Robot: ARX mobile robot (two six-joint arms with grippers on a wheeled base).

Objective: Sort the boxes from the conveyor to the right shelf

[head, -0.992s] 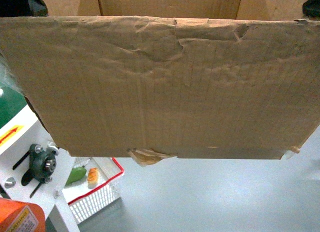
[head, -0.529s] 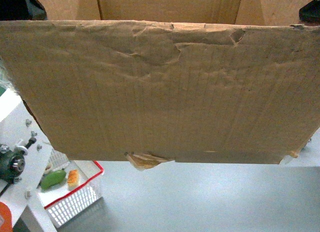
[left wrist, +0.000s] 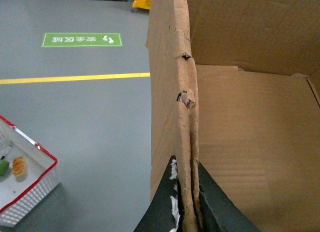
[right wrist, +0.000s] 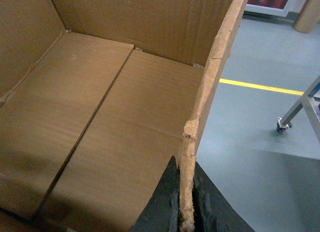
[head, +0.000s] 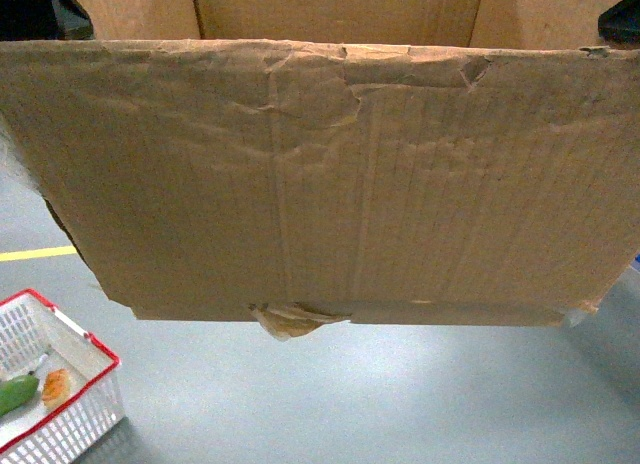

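Our head view is almost wholly blocked by the carton [head: 330, 174], whose broad near wall fills it from edge to edge; grey floor [head: 400, 394] shows beneath it. Below and to the left of our left fingers [left wrist: 184, 192] a white basket with a red rim [left wrist: 30, 184] sits on the floor, holding a green item and an orange one. A yellow line [left wrist: 75, 78] and a green floor sign [left wrist: 81, 39] lie beyond it. Out to the right of our right fingers [right wrist: 185, 197] we see a steel leg on a castor [right wrist: 287, 119], standing well apart from the carton.

We hold the carton off the floor between both grippers, upright with its open top toward us and its long axis running left to right across the head view. A crumpled tape scrap [head: 290, 319] hangs at its bottom seam.

Our left fingers are closed on the carton's torn left wall, one each side of it. Our right fingers pinch the ragged right wall the same way.
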